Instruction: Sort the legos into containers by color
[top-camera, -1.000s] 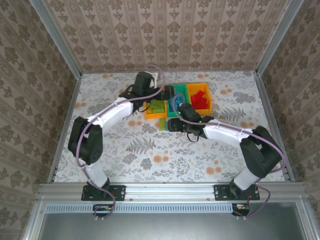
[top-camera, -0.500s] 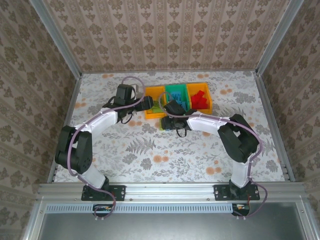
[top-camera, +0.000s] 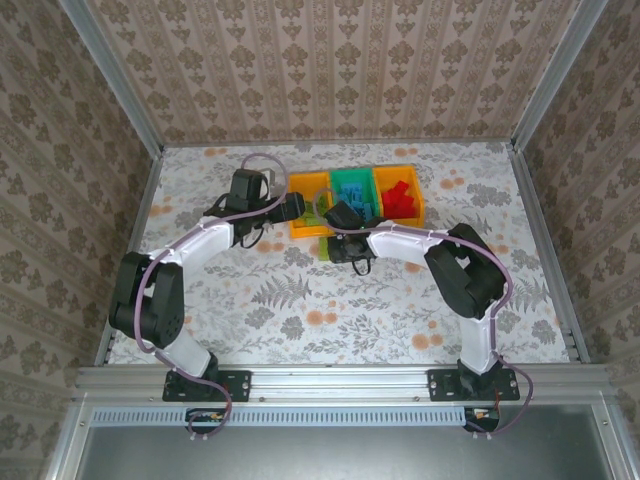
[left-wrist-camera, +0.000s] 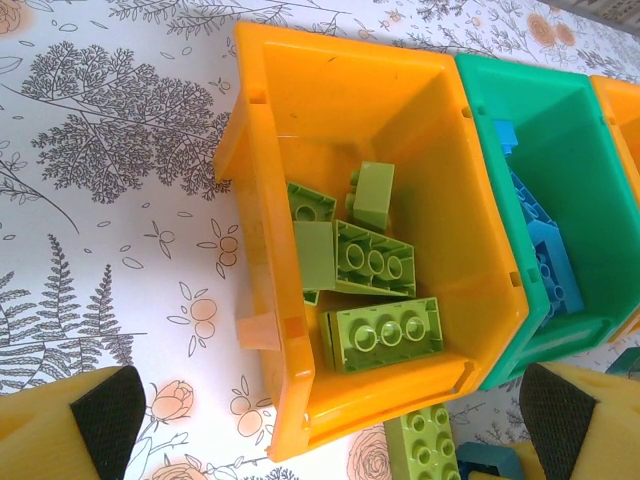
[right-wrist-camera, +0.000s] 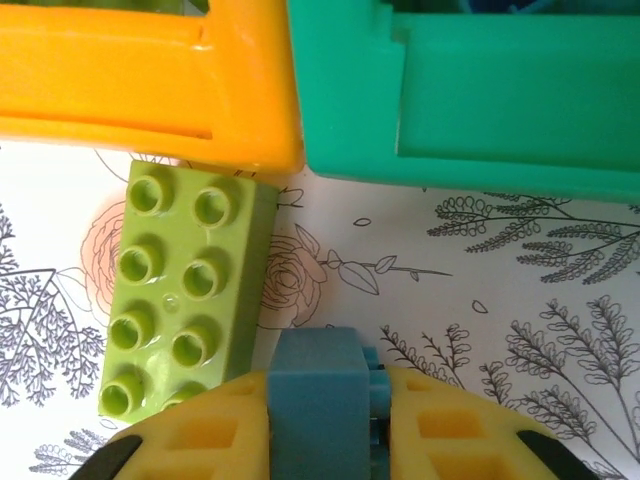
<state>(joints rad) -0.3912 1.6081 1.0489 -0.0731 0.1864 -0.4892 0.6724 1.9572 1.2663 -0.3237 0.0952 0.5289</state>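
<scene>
While right gripper (right-wrist-camera: 320, 432) grips lego (right-wrist-camera: 318, 390), left gripper (left-wrist-camera: 335, 415) wide, lime legos (left-wrist-camera: 375, 262) in orange bin (left-wrist-camera: 340, 50), blue in green bin (left-wrist-camera: 560, 112)

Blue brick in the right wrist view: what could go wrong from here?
The right fingers pinch the blue brick right beside a lime green brick; lifting might drag or nudge it. The green bin wall stands close ahead, so a low carry might clip it.

Lime legos (left-wrist-camera: 372, 265) in orange bin (left-wrist-camera: 255, 150); blue brick (right-wrist-camera: 315, 400) gripped.
</scene>
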